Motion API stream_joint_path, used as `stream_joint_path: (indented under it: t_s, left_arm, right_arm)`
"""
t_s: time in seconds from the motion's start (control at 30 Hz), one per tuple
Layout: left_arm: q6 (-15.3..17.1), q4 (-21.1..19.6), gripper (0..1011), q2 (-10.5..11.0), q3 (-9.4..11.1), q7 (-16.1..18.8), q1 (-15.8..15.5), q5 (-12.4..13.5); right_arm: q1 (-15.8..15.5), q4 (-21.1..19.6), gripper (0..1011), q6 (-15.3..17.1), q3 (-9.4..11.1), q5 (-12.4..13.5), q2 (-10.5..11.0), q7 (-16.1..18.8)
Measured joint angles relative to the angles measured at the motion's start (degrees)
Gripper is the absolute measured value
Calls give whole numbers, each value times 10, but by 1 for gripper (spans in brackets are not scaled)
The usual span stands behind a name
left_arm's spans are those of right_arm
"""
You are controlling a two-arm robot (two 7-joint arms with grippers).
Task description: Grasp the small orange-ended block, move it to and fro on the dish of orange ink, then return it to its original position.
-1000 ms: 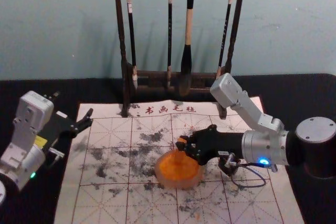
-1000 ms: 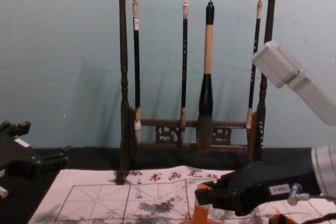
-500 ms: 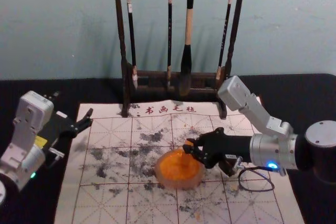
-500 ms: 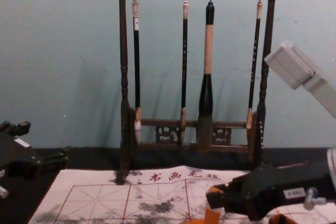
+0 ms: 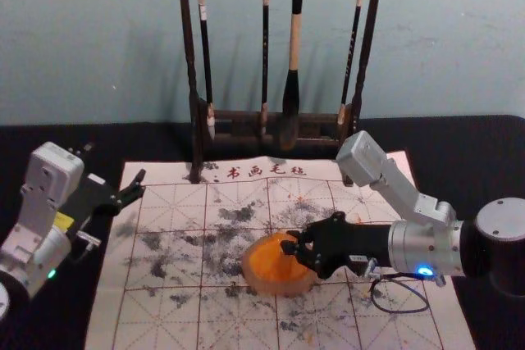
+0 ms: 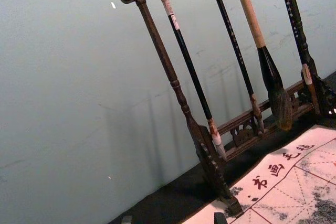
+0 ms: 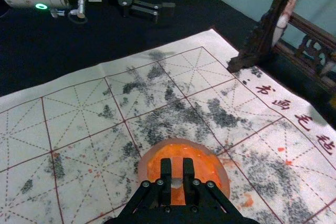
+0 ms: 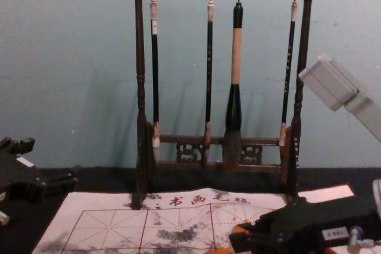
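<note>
My right gripper [image 5: 290, 246] is low over the right part of the dish of orange ink [image 5: 280, 286]. In the right wrist view, my right gripper [image 7: 177, 170] is shut on the small block [image 7: 177, 166], whose orange end lies between the fingers. The round dish [image 7: 143, 170] is beneath, with orange ink around the fingertips. The chest view has the block's orange top [image 8: 240, 228] at the fingertips; its lower end is hidden, so contact with the ink cannot be told. My left gripper [image 5: 115, 165] is parked open at the left.
A wooden rack [image 5: 195, 133] with several hanging brushes stands at the mat's back edge. The white gridded mat [image 5: 164, 317], stained with dark ink, lies under the dish. A cable [image 5: 385, 309] hangs under the right arm, above the mat.
With the block, my right gripper first shifted to the right, then a little back toward the robot and the left. The left arm and the dish have stayed put.
</note>
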Motion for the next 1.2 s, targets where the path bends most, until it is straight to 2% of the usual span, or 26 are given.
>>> stream_joint_path:
  t_s: [0.6,0.87,1.2]
  left_arm:
    - [0,0,1010,0,0,0,0,0]
    - [0,0,1010,0,0,0,0,0]
    - [0,0,1010,0,0,0,0,0]
  right_arm:
    - [17,22,70,-2,-17,-2,-24,7]
    - [29,39,70,-3,-17,-4,-37,4]
    - [35,50,70,-7,-10,-6,-40,-3]
